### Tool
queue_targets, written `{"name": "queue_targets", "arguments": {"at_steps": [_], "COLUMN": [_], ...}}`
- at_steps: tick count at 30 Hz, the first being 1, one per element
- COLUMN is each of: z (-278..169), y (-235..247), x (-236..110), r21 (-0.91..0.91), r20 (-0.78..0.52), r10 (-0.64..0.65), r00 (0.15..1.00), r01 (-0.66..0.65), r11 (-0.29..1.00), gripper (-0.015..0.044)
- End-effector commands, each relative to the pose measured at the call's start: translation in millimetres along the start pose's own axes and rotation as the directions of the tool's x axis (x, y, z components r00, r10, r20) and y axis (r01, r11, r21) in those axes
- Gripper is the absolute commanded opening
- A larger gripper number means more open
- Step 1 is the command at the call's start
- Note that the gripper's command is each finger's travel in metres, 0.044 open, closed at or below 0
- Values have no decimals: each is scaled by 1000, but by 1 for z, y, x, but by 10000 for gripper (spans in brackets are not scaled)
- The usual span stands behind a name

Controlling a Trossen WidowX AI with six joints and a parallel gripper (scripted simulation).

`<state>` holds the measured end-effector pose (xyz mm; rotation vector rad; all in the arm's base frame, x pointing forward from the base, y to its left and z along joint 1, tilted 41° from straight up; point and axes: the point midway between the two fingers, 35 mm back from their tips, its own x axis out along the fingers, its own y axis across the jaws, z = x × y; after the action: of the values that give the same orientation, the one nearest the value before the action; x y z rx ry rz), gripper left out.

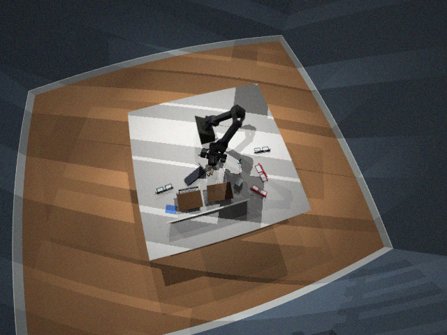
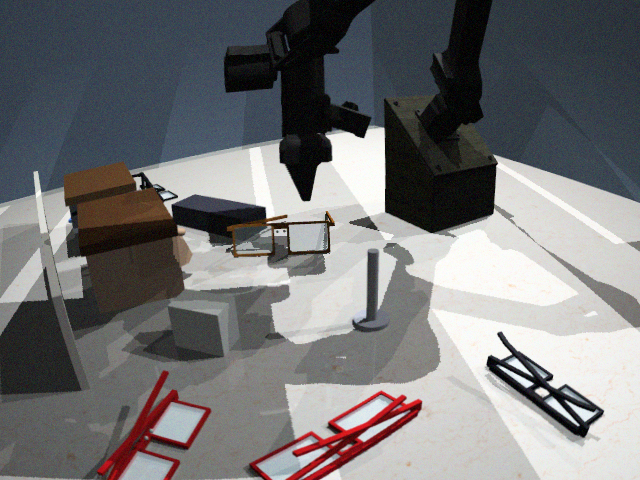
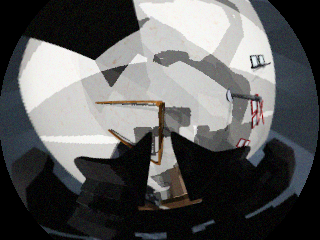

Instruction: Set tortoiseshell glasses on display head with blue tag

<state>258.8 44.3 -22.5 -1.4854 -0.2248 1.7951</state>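
Observation:
The tortoiseshell glasses (image 2: 308,237) (image 1: 211,173) (image 3: 162,127) stand open on the white table, lenses upright, beside a dark blue case (image 2: 217,212). My gripper (image 2: 305,193) (image 1: 213,164) (image 3: 162,135) points straight down a little above them, clear of the frame. Its fingers are narrowly open with nothing between them, and in the wrist view the frame shows through the gap. Two brown-topped display heads stand side by side. The head by the blue tag (image 1: 170,209) is the left one (image 1: 188,199) and shows as the far one in the exterior view (image 2: 100,180). The other head (image 1: 217,191) (image 2: 126,217) is nearer the glasses.
A grey cube (image 2: 199,326) and a thin grey post (image 2: 372,289) stand in front of the glasses. Two red pairs (image 2: 155,428) (image 2: 341,439) and a black pair (image 2: 545,384) lie at the near side. A thin upright panel (image 2: 56,289) stands behind the heads. The arm's base block (image 2: 434,170) is at the right.

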Motion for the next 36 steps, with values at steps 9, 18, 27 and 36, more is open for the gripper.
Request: {"name": "queue_targets", "arguments": {"at_steps": [9,18,27,36], "z": [-1,-1,0,2], "y": [-1,-3,-4,-5], "x": [16,31,46,60], "r21": [-2,-2,-2,-2], "r20": [4,4,5,6], "r10": [-2,-2,-3,-5], "r00": [1000,1000,1000,1000], "r01": [2,2,3,5], "r11": [1000,1000,1000,1000], "gripper": [120,120,120,120]}}
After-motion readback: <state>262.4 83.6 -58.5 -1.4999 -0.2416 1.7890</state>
